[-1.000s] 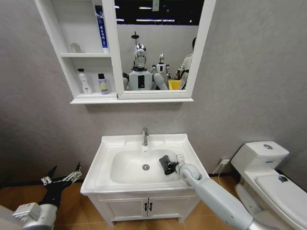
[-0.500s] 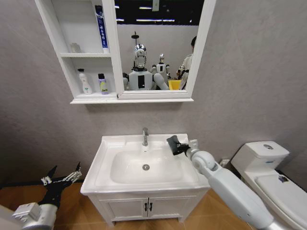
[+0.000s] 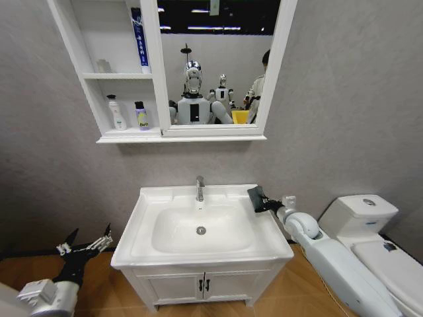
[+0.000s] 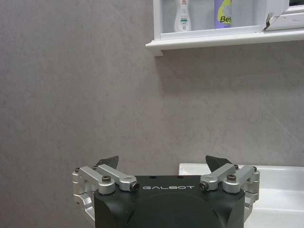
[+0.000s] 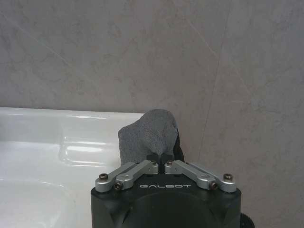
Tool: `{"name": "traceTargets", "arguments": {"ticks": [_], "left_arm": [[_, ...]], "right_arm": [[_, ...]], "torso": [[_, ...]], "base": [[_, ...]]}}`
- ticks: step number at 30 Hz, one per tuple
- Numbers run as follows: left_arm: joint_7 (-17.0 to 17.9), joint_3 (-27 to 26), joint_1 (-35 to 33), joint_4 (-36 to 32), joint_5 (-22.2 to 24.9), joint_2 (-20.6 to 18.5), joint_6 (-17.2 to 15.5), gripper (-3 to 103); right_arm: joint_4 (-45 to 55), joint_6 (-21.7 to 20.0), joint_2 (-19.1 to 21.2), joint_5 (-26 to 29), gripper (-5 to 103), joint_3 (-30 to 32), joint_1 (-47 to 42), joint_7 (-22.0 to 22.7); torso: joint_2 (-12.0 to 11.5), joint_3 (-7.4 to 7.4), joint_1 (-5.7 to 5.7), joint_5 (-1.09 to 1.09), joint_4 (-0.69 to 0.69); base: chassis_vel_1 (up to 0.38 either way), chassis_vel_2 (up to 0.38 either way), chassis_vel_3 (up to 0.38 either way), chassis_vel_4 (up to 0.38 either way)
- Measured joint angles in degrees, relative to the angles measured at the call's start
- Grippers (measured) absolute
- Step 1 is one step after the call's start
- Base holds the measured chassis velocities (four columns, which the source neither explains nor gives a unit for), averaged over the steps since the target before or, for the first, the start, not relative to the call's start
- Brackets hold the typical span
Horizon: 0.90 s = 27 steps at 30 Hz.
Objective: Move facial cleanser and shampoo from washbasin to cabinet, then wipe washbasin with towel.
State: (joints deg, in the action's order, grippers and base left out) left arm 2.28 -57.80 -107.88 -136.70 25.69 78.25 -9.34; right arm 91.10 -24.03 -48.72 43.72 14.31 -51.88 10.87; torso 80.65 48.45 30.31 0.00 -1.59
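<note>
Grey textured wall runs behind a white washbasin (image 3: 165,246) with its chrome tap (image 3: 199,188) and round drain (image 3: 201,230), and above it hangs the cabinet (image 3: 79,63) joined to the mirror (image 3: 211,63). Two bottles, a white one (image 3: 117,113) and a purple-and-yellow one (image 3: 141,115), already stand side by side in the cabinet's lowest compartment, so the moving part of the task looks done and the job is in its wiping stage. The right gripper (image 3: 260,199) has its fingers clamped together on the towel (image 5: 148,135), the dark grey cloth bunched up between them. A second ago that gripper was low over the right side of the bowl; half a second ago it was at the back right rim; now it sits at the basin's far right back corner, near the wall, with the towel at or just past the rim edge. That sweep suggests a wiping stroke has just run outward across the right side, leaving the left side and the rest of the bowl perhaps still to cover. The left gripper (image 4: 163,164) hangs parked low beside the basin's left edge, its fingers spread apart and holding nothing.
</note>
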Motion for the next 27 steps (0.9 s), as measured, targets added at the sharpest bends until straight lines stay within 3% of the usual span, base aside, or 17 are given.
{"name": "traceTargets", "arguments": {"ticks": [7, 19, 27], "left_arm": [[0.0, 0.0, 0.0, 0.0, 0.0, 0.0, 0.0, 100], [0.0, 0.0, 0.0, 0.0, 0.0, 0.0, 0.0, 100], [0.0, 0.0, 0.0, 0.0, 0.0, 0.0, 0.0, 100]], "right_arm": [[-5.7, 4.5, -1.9, -2.2, 1, -3.3, 3.9, -1.6], [-7.9, 3.9, -3.9, 1.0, 1, -7.7, 8.9, 1.6], [-8.6, 2.4, -4.9, 3.0, 33, -9.0, 9.4, 3.7]], "torso": [[0.0, 0.00, 0.00, 0.01, 0.02], [0.0, 0.00, 0.00, 0.01, 0.00], [0.0, 0.00, 0.00, 0.01, 0.00]], "base": [[0.000, 0.000, 0.000, 0.000], [0.000, 0.000, 0.000, 0.000], [0.000, 0.000, 0.000, 0.000]]}}
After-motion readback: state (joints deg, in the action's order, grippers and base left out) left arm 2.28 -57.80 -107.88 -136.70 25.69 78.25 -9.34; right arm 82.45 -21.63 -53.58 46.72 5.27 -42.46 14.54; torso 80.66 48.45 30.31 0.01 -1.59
